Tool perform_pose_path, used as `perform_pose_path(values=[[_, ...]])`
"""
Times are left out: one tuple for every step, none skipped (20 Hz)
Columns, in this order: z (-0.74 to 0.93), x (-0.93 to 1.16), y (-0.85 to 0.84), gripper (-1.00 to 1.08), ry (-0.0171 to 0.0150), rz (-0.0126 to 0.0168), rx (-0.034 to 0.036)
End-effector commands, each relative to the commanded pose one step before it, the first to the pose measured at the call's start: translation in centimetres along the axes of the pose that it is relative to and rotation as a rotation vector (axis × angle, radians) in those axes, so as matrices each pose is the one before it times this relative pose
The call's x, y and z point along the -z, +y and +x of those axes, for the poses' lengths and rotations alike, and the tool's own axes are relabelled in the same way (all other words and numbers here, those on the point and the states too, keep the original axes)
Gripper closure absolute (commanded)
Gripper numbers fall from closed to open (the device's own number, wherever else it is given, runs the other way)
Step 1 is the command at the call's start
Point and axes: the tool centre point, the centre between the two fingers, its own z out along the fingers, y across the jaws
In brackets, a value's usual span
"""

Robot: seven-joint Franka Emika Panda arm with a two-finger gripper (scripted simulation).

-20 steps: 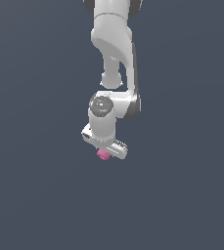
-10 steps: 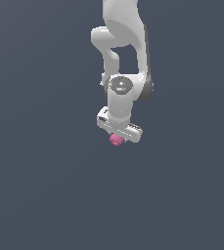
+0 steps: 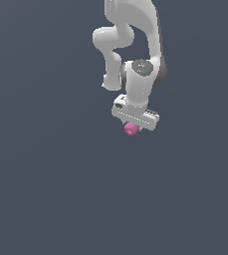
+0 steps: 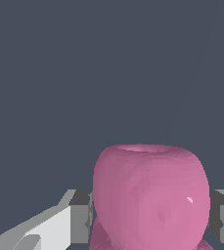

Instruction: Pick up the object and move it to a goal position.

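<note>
The object (image 3: 131, 129) is a small pink roundish blob hanging just under the white hand of the arm in the exterior view. My gripper (image 3: 132, 127) is shut on it. In the wrist view the object (image 4: 150, 195) fills the space between the two grey fingertips (image 4: 80, 222), which press on either side of it. A small pink lump shows beneath the blob. Most of each finger is hidden behind the blob or cut off by the frame.
The white arm (image 3: 130, 35) comes down from the upper edge of the exterior view. Around it there is only a plain dark grey-blue background, with no other objects or marker in sight.
The arm has carried the pink object up and toward the exterior view's right, and the hand has turned somewhat. The grip on the object has stayed the same.
</note>
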Motion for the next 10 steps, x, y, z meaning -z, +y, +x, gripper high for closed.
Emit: perform_pose_path(values=[[-1.473, 0.591, -0.453, 1.08, 0.00026, -0.00025, -0.00076], [-0.462, 0.191, -0.163, 1.08, 0.0, 0.0, 0.0], [-0.407, 0.17, -0.147, 1.08, 0.0, 0.0, 0.0], [-0.35, 0.149, -0.132, 1.08, 0.0, 0.0, 0.0], [-0.293, 0.128, -0.117, 1.08, 0.0, 0.0, 0.0], [-0.236, 0.107, -0.103, 1.08, 0.0, 0.0, 0.0], [-0.164, 0.083, -0.07, 1.08, 0.00025, -0.00033, -0.00055], [-0.123, 0.062, -0.068, 1.08, 0.0, 0.0, 0.0], [-0.069, 0.037, -0.043, 1.08, 0.0, 0.0, 0.0], [-0.021, 0.012, -0.014, 1.08, 0.0, 0.0, 0.0]])
